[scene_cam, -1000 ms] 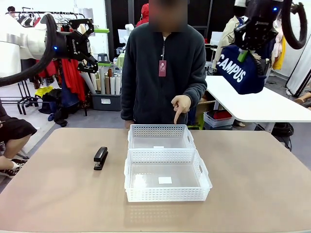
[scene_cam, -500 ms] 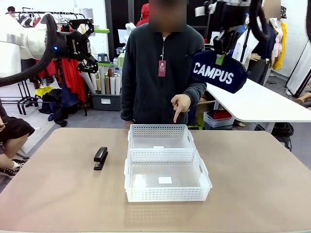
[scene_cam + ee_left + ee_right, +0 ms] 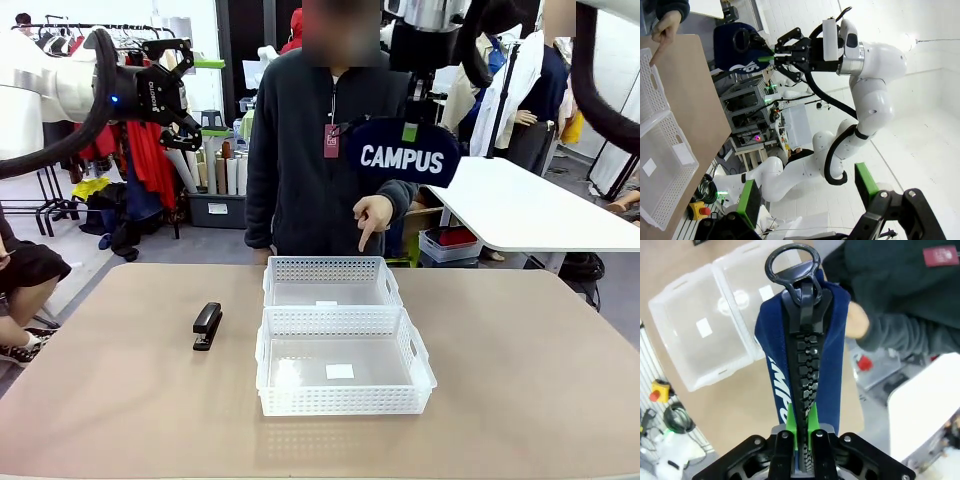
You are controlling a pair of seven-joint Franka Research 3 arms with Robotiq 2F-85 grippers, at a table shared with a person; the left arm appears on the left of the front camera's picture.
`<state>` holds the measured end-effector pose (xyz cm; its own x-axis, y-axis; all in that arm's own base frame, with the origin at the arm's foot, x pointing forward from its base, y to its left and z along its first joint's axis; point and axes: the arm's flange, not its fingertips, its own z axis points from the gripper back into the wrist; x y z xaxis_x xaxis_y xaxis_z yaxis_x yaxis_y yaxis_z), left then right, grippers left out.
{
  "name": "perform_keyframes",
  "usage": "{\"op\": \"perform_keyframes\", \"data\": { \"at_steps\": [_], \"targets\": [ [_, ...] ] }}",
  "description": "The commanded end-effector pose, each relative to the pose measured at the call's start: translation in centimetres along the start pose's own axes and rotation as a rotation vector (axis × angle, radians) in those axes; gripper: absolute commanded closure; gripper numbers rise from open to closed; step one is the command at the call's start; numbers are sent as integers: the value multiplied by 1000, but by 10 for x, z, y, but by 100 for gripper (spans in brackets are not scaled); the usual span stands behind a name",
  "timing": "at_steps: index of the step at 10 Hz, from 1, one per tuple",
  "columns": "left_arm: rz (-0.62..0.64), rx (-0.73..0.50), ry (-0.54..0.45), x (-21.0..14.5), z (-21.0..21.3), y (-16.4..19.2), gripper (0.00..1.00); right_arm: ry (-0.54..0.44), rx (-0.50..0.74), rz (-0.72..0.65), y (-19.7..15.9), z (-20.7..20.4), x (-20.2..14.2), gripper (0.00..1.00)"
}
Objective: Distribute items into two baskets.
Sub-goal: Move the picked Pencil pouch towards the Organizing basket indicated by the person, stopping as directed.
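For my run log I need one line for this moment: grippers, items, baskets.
left gripper: open, raised | right gripper: shut on pouch, airborne | stapler: on table | baskets: no items inside | person's hand: points at far basket

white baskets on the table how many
2. The near basket sits mid-table on the robot's side; the far basket stands right behind it, toward the person's pointing hand.

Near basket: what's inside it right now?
Near basket has just a small white label on its floor, no items. The strip of floor behind its front lattice wall is covered.
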<state>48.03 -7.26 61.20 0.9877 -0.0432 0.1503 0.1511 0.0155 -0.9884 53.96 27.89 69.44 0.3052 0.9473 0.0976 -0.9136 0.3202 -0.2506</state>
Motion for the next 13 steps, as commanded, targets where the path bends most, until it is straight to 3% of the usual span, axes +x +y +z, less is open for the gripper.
{"op": "perform_keyframes", "data": {
  "at_steps": [1,4,13],
  "targets": [
    [-5,-1,-1,0,1,-1,0,-9,-30,99,-1,-8,16,100],
    [-5,-1,-1,0,1,-1,0,1,-30,176,7,-41,33,100],
    [-5,-1,-1,0,1,-1,0,38,29,211,37,-99,59,100]
  ]
}}
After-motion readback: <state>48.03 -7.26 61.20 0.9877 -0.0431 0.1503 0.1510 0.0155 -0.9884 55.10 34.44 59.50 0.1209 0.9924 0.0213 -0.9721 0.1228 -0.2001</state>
